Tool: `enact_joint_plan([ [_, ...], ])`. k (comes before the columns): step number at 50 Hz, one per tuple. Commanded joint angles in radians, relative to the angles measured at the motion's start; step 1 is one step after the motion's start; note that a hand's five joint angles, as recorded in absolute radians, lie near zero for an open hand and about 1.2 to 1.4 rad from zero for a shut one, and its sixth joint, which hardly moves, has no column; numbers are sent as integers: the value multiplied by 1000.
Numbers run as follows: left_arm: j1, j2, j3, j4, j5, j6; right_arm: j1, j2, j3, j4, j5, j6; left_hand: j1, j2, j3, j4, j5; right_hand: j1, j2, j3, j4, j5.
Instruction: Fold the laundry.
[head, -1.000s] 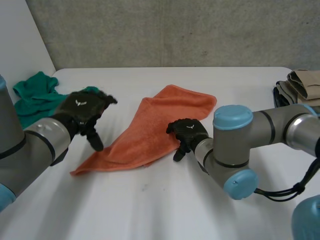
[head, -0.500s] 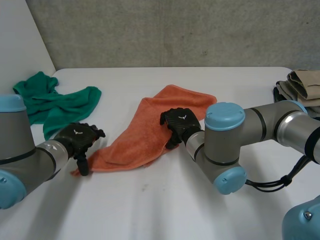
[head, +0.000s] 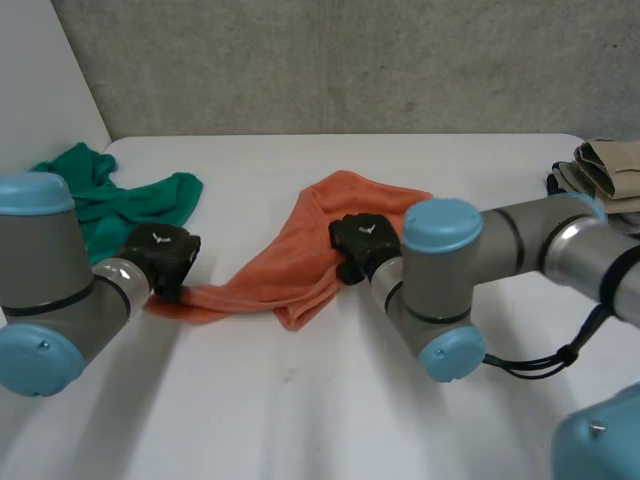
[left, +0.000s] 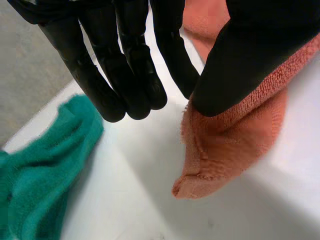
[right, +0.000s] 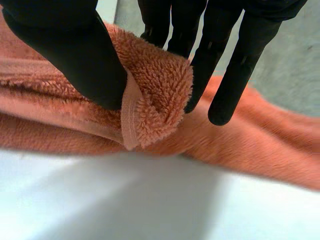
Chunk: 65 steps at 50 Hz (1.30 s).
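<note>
Orange towel (head: 290, 270) lay bunched mid-table (head: 300, 400). Right hand (head: 362, 240) pinched a fold of its edge. Left hand (head: 165, 255) was closed, thumb on the corner. Probably best to keep the left closed firmly, then lift both evenly.

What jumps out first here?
An orange towel lies bunched in the middle of the table, strung between both hands. The right hand pinches a fold at its right edge, and the left hand has its thumb on the left corner. A green cloth lies crumpled at the far left.
</note>
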<state>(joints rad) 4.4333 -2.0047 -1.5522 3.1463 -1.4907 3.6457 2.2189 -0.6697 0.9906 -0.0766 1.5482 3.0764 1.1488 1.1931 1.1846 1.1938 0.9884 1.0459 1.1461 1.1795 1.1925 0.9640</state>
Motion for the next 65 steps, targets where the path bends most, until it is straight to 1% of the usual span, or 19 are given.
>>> enact_joint_plan([
  [1, -37, 297, 4, -57, 23, -127, -85, -313, 140, -9, 6, -105, 248, 203, 212, 202, 233, 350, 250, 217, 204, 258],
  [5, -55, 480, 37, -68, 27, -217, -143, -479, 134, -14, -14, -221, 248, 203, 212, 202, 233, 350, 250, 217, 204, 258],
  [7, -64, 565, 66, -71, 23, -254, -165, -524, 88, -14, -36, -298, 248, 203, 212, 202, 233, 350, 250, 217, 204, 258],
  [10, -78, 601, 98, -75, 21, -276, -174, -533, 25, -14, -65, -375, 248, 203, 212, 202, 233, 350, 250, 217, 204, 258],
  [14, -106, 578, 139, -106, 12, -277, -169, -486, -56, -8, -149, -472, 248, 203, 212, 202, 233, 350, 250, 217, 204, 258],
  [16, -120, 548, 146, -124, -5, -276, -147, -446, -76, -6, -215, -513, 248, 203, 212, 202, 233, 350, 250, 217, 204, 258],
  [23, -112, 420, 97, -130, -62, -276, -100, -325, -14, -14, -387, -610, 248, 203, 212, 202, 233, 350, 250, 217, 204, 258],
  [26, -107, 374, 78, -124, -66, -276, -100, -285, -10, -15, -384, -621, 248, 203, 212, 202, 233, 350, 250, 217, 204, 258],
  [28, -112, 321, 66, -109, -54, -273, -96, -257, -7, -11, -333, -614, 248, 203, 212, 202, 233, 350, 250, 217, 204, 258],
  [29, -114, 301, 66, -107, -48, -271, -96, -255, -4, -6, -310, -608, 172, 128, 136, 127, 158, 350, 250, 217, 204, 258],
  [30, -117, 282, 64, -106, -40, -274, -94, -257, 0, -2, -286, -602, -38, -82, -74, -83, -52, 350, 250, 217, 204, 258],
  [31, -123, 247, 60, -107, -24, -274, -93, -260, 11, 11, -240, -587, -412, -456, -448, -457, -426, 350, 250, 217, 204, 258],
  [35, -152, 181, 49, -133, 10, -291, -70, -292, 58, 31, -169, -533, -925, -969, -961, -970, -939, 350, 250, 217, 204, 258],
  [36, -161, 173, 47, -137, 12, -297, -64, -303, 71, 32, -162, -522, -974, -1019, -1010, -1019, -988, 350, 250, 217, 204, 258],
  [41, -201, 130, 52, -127, -8, -355, -39, -393, 148, 41, -148, -466, -974, -1019, -1010, -1019, -988, 350, 250, 217, 204, 258],
  [46, -200, 72, 92, -69, -55, -397, -16, -497, 215, 29, -148, -423, -974, -1019, -1010, -1019, -988, 350, 250, 217, 204, 258],
  [60, -203, -163, 264, -80, 1, -299, 8, -668, 257, 74, -189, -383, -974, -1019, -1010, -1019, -988, 350, 250, 217, 204, 258],
  [64, -226, -218, 320, -123, 18, -300, 10, -702, 260, 83, -183, -363, -570, -614, -606, -615, -584, 350, 250, 217, 204, 258],
  [65, -236, -229, 339, -161, 30, -299, 7, -708, 260, 81, -183, -355, -124, -168, -160, -169, -138, 350, 250, 217, 204, 258],
])
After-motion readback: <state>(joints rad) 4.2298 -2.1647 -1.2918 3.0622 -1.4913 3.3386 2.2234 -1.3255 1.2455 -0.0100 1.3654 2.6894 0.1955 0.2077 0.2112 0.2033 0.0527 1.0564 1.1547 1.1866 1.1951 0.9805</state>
